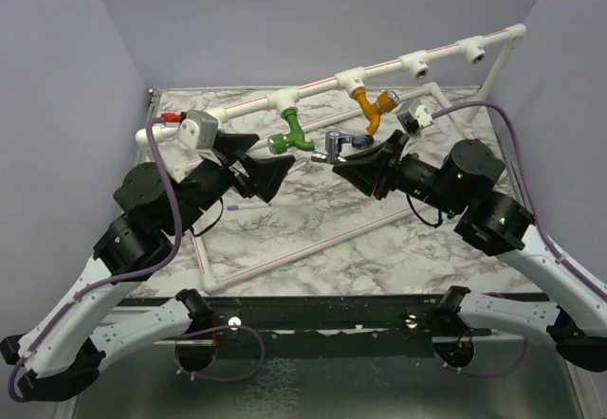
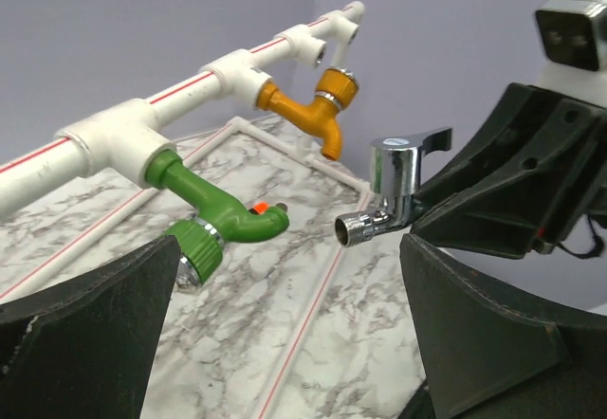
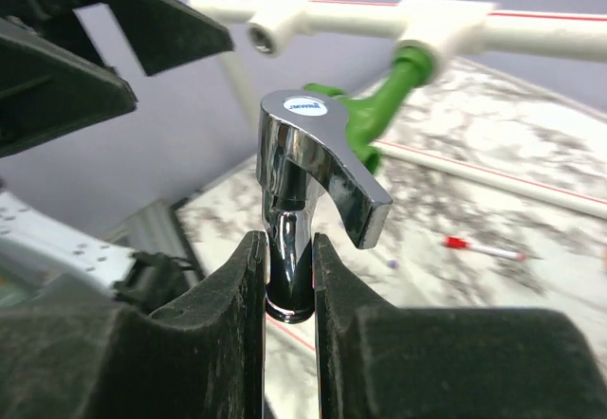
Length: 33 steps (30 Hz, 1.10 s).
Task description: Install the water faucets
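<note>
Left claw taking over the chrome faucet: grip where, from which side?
Probably the upright round body of the chrome faucet, under the lever, approached from the left arm's side. The right claw clamps its other end, and the threaded inlet should stay bare.

Faucets, three: green faucet [image 1: 298, 134], orange faucet [image 1: 370, 106], chrome faucet [image 1: 335, 141]. End effectors, two: left end effector [image 1: 258, 158], right end effector [image 1: 340, 160].

Marble-patterned table [image 1: 313, 201] carries a thin white pipe frame [image 1: 285, 263], rails running under and beyond both sets of jaws; a red-tipped stick [image 3: 479, 246] lies flat, left of the right gripper [image 3: 289, 248] jaws; a pale stick [image 1: 242, 208] lies base-side of the left gripper [image 1: 258, 158] jaws.
</note>
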Motion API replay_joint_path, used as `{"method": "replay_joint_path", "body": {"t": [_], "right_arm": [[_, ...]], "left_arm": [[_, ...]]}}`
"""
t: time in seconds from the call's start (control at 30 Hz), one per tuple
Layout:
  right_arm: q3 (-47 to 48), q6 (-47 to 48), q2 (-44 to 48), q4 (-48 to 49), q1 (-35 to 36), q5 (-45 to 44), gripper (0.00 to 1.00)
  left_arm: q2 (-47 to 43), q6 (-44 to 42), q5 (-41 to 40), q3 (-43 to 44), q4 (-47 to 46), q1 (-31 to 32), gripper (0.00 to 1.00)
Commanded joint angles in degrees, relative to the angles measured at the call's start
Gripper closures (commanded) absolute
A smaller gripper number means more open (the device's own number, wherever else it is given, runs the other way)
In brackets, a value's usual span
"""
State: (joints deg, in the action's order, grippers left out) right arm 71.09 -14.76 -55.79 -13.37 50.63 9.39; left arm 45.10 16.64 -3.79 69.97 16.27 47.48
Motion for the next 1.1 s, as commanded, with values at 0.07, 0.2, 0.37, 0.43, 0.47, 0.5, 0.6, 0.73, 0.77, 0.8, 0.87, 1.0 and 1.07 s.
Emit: {"method": "replay_joint_path", "body": {"t": [0.07,0.2,0.37,0.43,0.47,0.5,0.6,0.73,0.77,0.8,0.87,1.0,1.07], "right_arm": [[5.8,10.8,1.6,-12.4,0.3,-19.8,0.99],[8.8,13.8,2.3,-16.8,0.3,-28.3,0.99],[11.6,14.2,3.4,-21.4,0.3,-39.1,0.99],[12.2,14.2,4.1,-22.3,0.3,-42.8,0.99],[12.7,13.8,4.4,-23.1,0.3,-45.0,0.99],[13.0,13.5,4.6,-23.7,0.3,-47.4,0.99],[13.6,13.0,5.7,-24.5,0.3,-51.5,0.99],[13.2,13.5,6.7,-25.0,0.3,-54.1,0.99],[13.1,13.6,6.9,-25.2,0.3,-54.5,0.99],[12.8,13.6,7.1,-25.2,0.3,-54.6,0.99],[12.1,13.6,7.7,-24.8,0.3,-54.5,0.99],[10.4,13.9,8.8,-23.1,0.3,-53.4,0.99],[10.2,13.9,8.9,-22.7,0.3,-52.6,0.99]], "left_arm": [[7.0,-10.1,-6.7,7.0,3.4,0.1,0.02],[11.9,-13.1,-9.1,11.6,4.1,0.1,0.03],[18.1,-14.1,-7.7,17.2,4.7,0.1,0.07],[20.7,-14.0,-7.4,19.8,5.8,0.1,0.08],[22.1,-13.7,-7.5,21.4,6.7,0.1,0.09],[23.6,-13.5,-7.6,23.1,7.8,0.1,0.09],[28.1,-12.5,-7.2,28.3,10.6,0.1,0.1],[34.2,-9.4,-3.1,34.3,13.4,0.1,0.1],[35.7,-7.9,-1.8,36.8,14.5,0.1,0.1],[37.1,-6.0,-0.4,38.5,15.5,0.1,0.1],[39.6,-2.1,1.6,41.4,17.2,0.0,0.11],[43.6,5.4,3.7,45.4,19.8,0.0,0.13],[44.8,9.0,3.8,46.2,20.3,-0.1,0.14]]}}
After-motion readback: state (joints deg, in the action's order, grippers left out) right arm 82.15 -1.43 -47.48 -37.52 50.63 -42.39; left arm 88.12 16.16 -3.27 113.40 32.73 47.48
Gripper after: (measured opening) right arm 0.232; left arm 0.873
